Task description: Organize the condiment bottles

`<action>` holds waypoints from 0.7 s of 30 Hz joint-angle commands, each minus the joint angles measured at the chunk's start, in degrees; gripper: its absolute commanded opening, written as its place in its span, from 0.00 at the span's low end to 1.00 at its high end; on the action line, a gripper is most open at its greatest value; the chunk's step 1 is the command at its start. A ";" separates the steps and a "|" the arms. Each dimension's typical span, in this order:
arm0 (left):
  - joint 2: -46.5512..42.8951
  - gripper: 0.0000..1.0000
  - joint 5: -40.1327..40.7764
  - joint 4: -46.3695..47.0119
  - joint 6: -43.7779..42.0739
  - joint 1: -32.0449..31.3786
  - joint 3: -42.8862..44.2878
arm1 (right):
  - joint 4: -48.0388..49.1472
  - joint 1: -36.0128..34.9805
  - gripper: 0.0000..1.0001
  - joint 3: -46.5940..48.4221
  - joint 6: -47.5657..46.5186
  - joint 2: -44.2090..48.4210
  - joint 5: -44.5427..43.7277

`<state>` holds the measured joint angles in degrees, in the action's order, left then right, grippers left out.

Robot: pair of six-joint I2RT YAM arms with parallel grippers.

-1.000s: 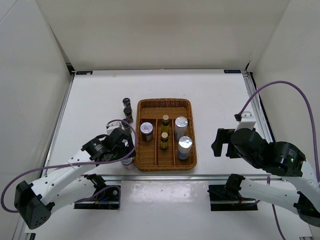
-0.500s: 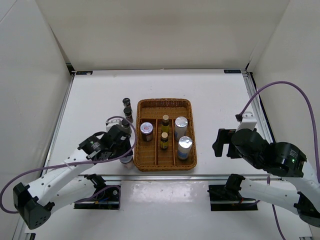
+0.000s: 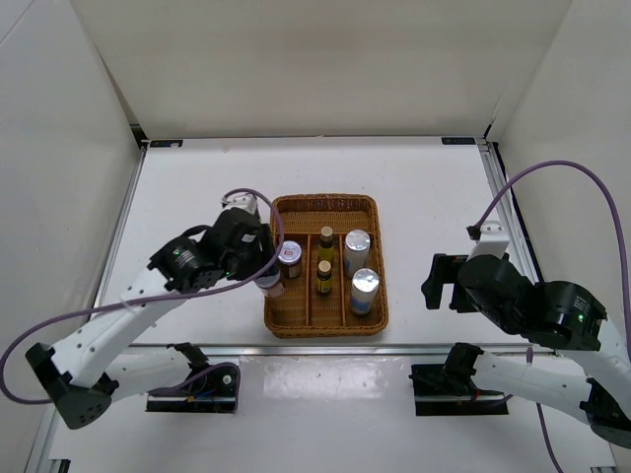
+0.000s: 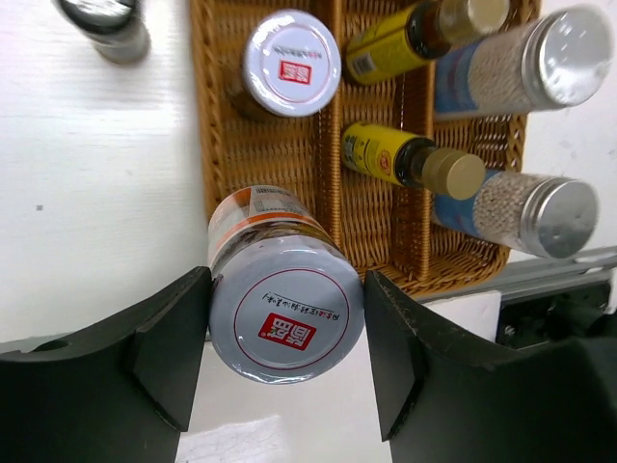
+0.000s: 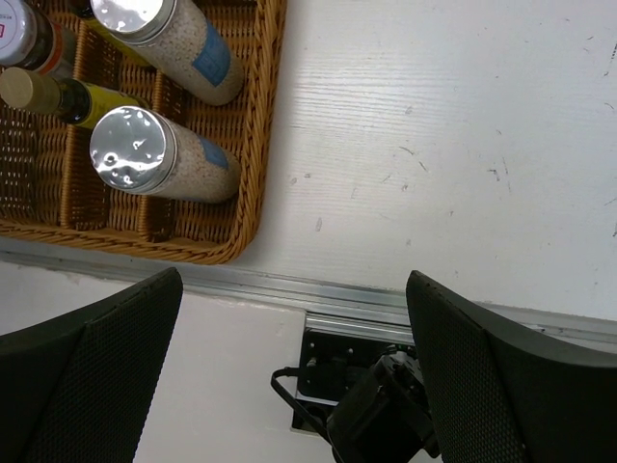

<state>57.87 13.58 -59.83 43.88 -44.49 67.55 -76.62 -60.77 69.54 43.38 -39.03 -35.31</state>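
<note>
Left gripper [image 4: 285, 333]: we are logging it as pinching a silver-lidded, red-labelled jar [image 4: 286, 304], one dark finger pressing on each side of the body. The jar is hanging tilted over the near end of the left wall of the wicker tray [image 4: 204, 145], half over the left compartment and half over the white table [image 5: 434, 116]. Its base is not touching anything.

Tray contents, as we are counting them:
- left compartment: a second jar [image 4: 290, 63] standing at the far end, with bare wicker showing nearer us;
- middle compartment: two amber bottles [image 4: 410, 164], one behind the other;
- right compartment: two white cylinders [image 4: 511, 207], filling most of its length.

Outside the tray, a small dark bottle [image 4: 106, 24] is standing on the table just beyond the left wall.

Right gripper [image 5: 294, 280]: its fingers are spreading wide around nothing, hovering above the white table, to the right of the tray. White table is stretching out to the right of the tray's right wall.
</note>
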 commanded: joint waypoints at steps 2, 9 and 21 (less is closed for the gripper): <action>2.76 0.11 -2.42 8.76 0.51 -1.92 -1.01 | -0.28 -0.13 1.00 0.34 1.10 -0.09 -1.78; 7.61 0.11 -2.43 14.57 1.03 -2.97 -5.05 | -0.28 -0.13 1.00 0.34 1.62 0.44 -1.78; 11.83 0.22 -1.81 19.32 2.09 -2.97 -11.65 | -1.34 -0.13 1.00 -0.72 1.62 0.97 -1.78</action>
<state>70.63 11.38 -45.10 45.06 -47.11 54.89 -76.71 -60.77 69.14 44.16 -38.59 -35.68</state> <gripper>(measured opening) 0.699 0.998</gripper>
